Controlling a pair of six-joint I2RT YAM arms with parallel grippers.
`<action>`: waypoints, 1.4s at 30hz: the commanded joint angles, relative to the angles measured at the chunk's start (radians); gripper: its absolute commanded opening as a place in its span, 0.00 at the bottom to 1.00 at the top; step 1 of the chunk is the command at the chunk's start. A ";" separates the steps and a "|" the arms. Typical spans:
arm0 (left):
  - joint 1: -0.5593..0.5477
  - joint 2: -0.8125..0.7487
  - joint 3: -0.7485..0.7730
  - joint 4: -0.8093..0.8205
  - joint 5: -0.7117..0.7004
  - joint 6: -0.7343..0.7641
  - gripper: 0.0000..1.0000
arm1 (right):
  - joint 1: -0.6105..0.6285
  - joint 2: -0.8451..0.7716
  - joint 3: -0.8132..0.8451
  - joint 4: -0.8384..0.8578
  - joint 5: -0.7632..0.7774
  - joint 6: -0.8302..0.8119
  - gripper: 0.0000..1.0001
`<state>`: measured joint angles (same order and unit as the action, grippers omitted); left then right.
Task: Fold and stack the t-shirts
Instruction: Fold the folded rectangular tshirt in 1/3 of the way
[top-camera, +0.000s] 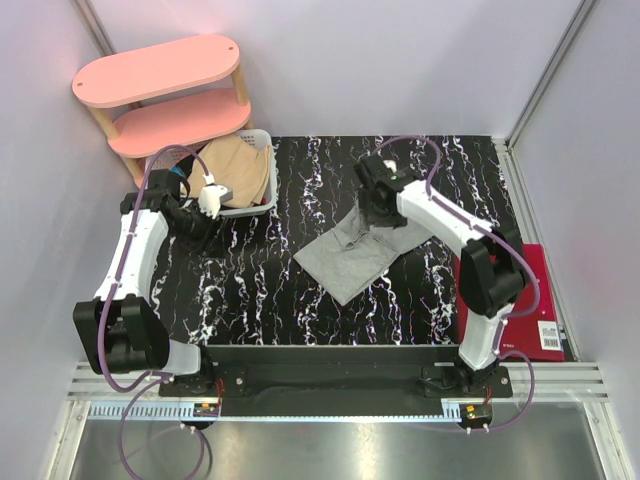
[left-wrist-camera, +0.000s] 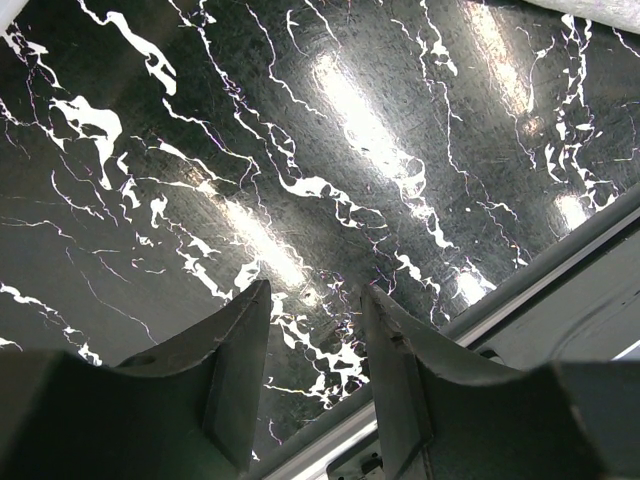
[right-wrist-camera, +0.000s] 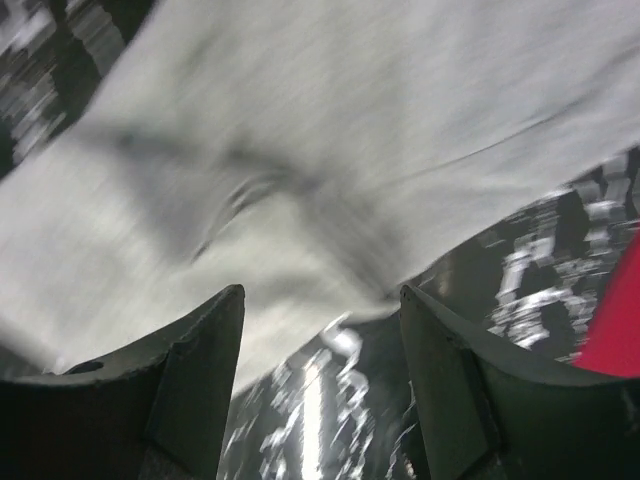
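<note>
I have the grey shirt (top-camera: 362, 252) on the table (top-camera: 260, 290), centre-right, folded to a rough rectangle, its far end bunched. My right gripper (right-wrist-camera: 320, 300) hangs over that end, jaws wide and empty. My left gripper (left-wrist-camera: 315, 295) is parted, holding nothing, beside the basket (top-camera: 255, 210), where the tan shirt (top-camera: 235, 165) waits. There is no stack yet, and I judge most of the work remains.

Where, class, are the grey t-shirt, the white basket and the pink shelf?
grey t-shirt (top-camera: 345, 258), top view, middle of its fabric.
white basket (top-camera: 271, 176), top view, right-hand wall.
pink shelf (top-camera: 160, 68), top view, upper board.
</note>
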<state>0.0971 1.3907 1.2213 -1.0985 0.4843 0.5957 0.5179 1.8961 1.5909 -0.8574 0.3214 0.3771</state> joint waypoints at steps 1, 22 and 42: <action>-0.004 -0.039 0.003 0.014 -0.001 0.012 0.46 | 0.152 -0.114 -0.065 0.046 -0.228 -0.020 0.70; -0.007 -0.071 -0.016 0.019 -0.026 0.021 0.46 | 0.171 0.155 0.046 0.098 -0.318 0.054 0.60; -0.007 -0.090 -0.016 0.017 -0.053 0.029 0.46 | 0.028 0.302 0.251 0.097 -0.377 -0.066 0.60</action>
<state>0.0925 1.3373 1.1999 -1.0981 0.4431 0.6086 0.5728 2.1407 1.7588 -0.7746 -0.0135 0.3706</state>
